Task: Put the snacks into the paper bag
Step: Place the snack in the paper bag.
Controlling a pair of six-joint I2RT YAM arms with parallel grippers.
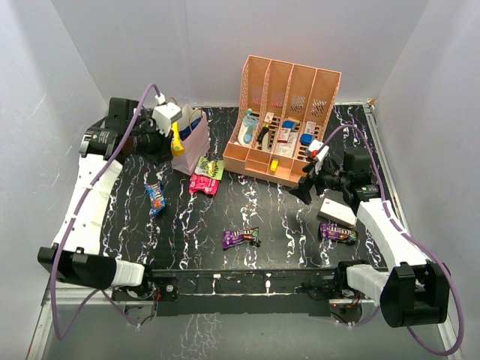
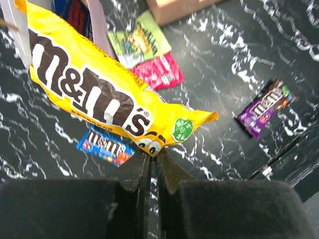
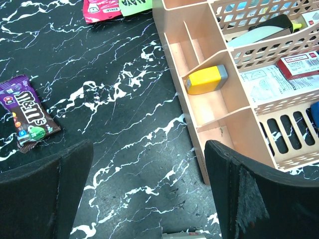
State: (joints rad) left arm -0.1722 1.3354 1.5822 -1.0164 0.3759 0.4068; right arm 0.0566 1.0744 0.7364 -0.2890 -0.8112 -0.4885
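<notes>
The yellow packet (image 2: 94,92) is glossy crinkled film with brown lettering and a round green sticker. It is pinched at its crimped lower seam by the left gripper (image 2: 153,158), whose jaws are pressed together on the film with only a narrow gap showing. The packet's far end reaches the mouth of the paper bag (image 1: 196,150), a small upright bag with matte, pale lilac walls at the back left of the table; whether that end is already inside cannot be told. Something dark blue shows between the bag's walls, too cropped to name.

A flat blue packet (image 2: 104,146) lies on the black, white-veined table (image 1: 285,225) under the gripper. The pink packet (image 2: 160,72) and green packet (image 2: 139,42) overlap beside the bag. One purple wrapper (image 1: 240,238) lies mid-table and another (image 1: 339,232) sits at the right, just beside a white box (image 1: 336,212).

The left arm stretches forward along the left edge, wrist turned towards the bag. The right arm is bent low, and the right gripper (image 3: 148,164) is spread wide and holds nothing, before the peach slotted rack (image 3: 214,114), whose front tray holds a small yellow block (image 3: 206,79).
</notes>
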